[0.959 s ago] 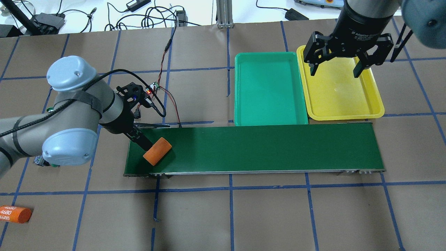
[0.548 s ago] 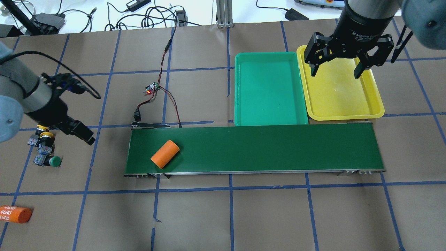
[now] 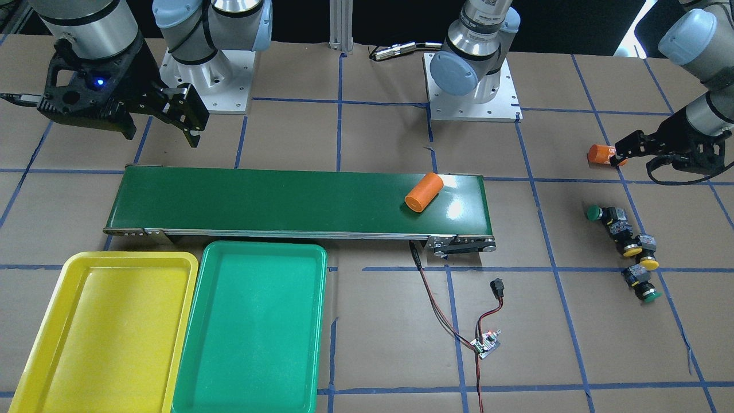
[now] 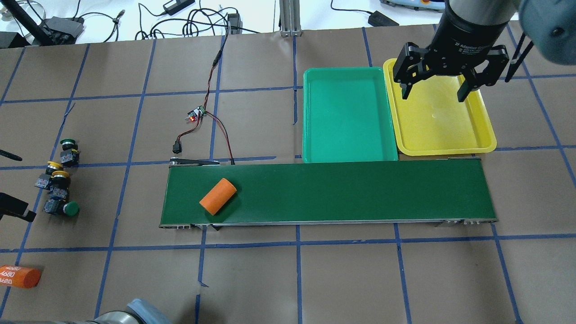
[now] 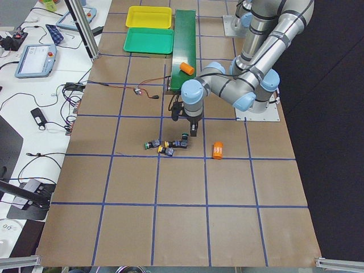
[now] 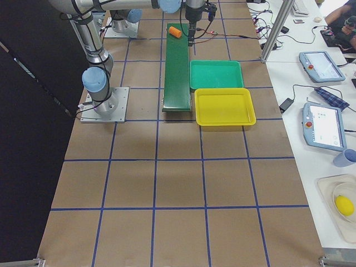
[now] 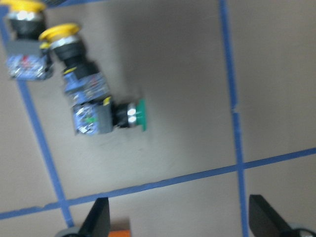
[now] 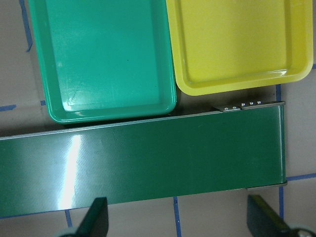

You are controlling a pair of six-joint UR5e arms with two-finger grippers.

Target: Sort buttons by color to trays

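Observation:
Four buttons lie in a cluster on the brown paper at the table's left end: a green one [image 4: 68, 143], two yellow ones [image 4: 55, 165] [image 4: 60, 174] and a second green one [image 4: 71, 208]. My left gripper [image 4: 20, 184] is open and empty right beside them. The left wrist view shows its gripper [image 7: 182, 227] with wide-apart fingertips [image 7: 98, 222] below the green button [image 7: 134, 114] lying on its side. My right gripper [image 4: 434, 92] is open and empty above the yellow tray [image 4: 443, 128]. The green tray [image 4: 346, 117] stands next to it. Both trays hold nothing.
A long dark-green conveyor belt [image 4: 337, 191] runs across the middle with an orange cylinder [image 4: 218, 195] lying near its left end. A second orange cylinder [image 4: 18, 276] lies at the near left. A small circuit board with wires [image 4: 195, 114] lies behind the belt.
My left arm has swung left from the belt to the buttons. The orange cylinder is free on the belt and has shifted a little to the right. The right arm has not moved.

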